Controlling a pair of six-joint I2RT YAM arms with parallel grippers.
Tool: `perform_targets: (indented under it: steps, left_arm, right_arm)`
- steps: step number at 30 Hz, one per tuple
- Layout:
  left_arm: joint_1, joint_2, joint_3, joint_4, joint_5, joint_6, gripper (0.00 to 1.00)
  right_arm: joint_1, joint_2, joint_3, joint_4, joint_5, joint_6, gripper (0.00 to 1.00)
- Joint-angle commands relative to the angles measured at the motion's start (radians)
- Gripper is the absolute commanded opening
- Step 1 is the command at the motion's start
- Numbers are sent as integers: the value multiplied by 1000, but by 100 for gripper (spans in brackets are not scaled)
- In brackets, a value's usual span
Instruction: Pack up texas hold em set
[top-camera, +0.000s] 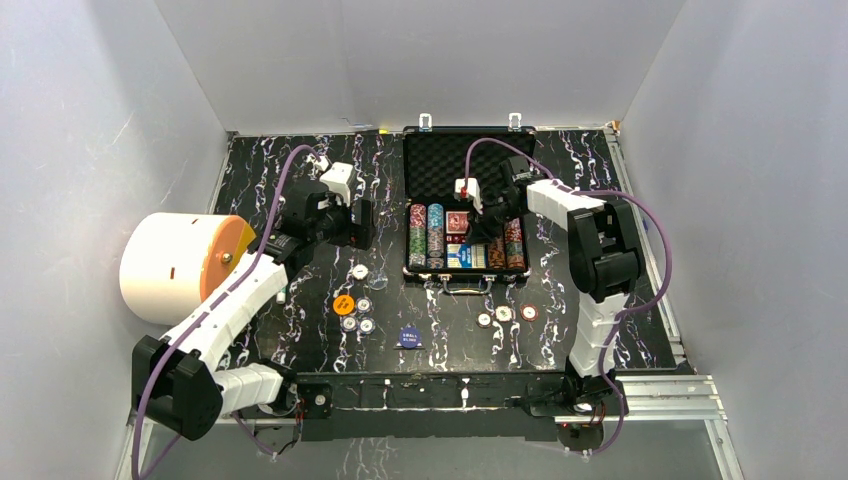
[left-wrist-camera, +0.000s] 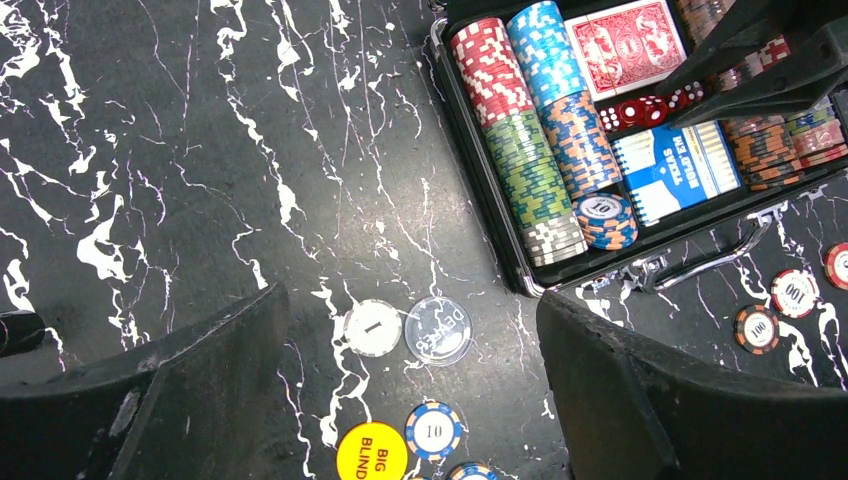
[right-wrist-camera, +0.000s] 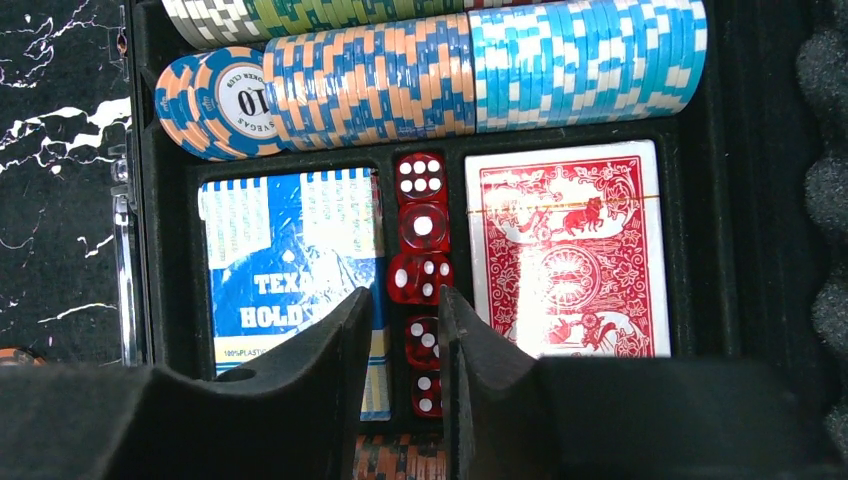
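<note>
The black briefcase (top-camera: 408, 200) lies open at the back centre, with rows of poker chips (left-wrist-camera: 530, 150), a red card deck (right-wrist-camera: 565, 250), a blue Texas Hold'em box (right-wrist-camera: 285, 260) and a row of red dice (right-wrist-camera: 420, 225) in its foam. My right gripper (right-wrist-camera: 405, 292) hangs over the dice row, jaws a narrow gap apart, two dice showing in that gap. My left gripper (left-wrist-camera: 412, 300) is wide open above the table left of the case, over a white chip (left-wrist-camera: 372, 327) and a clear dealer button (left-wrist-camera: 438, 330).
Loose on the table are a yellow big-blind button (left-wrist-camera: 371, 455), three blue chips beside it, a blue small-blind button (top-camera: 408, 338) and three chips (top-camera: 504, 313) in front of the case. A big white drum (top-camera: 175, 265) with an orange face stands at the left.
</note>
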Motion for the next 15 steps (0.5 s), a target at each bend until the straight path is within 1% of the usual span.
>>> perform_targets:
  steps: [1,7,10,13,15]
  left_arm:
    - [8,1,-2,-12,-15,16,93]
    - [8,0,-2,-15,-15,17,93]
    - [8,-2,-2,-15,-14,18,94]
    - [8,-3,-3,-15,-13,17,94]
    - [8,-2,-3,-17,-15,18,94]
  right_arm:
    - [2,-1,16,-14,-53,-22,40]
    - [9,-21,-3,28,-27,2,56]
    - [12,-48,-25,69,-10,22,60]
    - [12,-61,-33,78,-27,21,58]
    - [12,-42,-14,31,-40,-1,53]
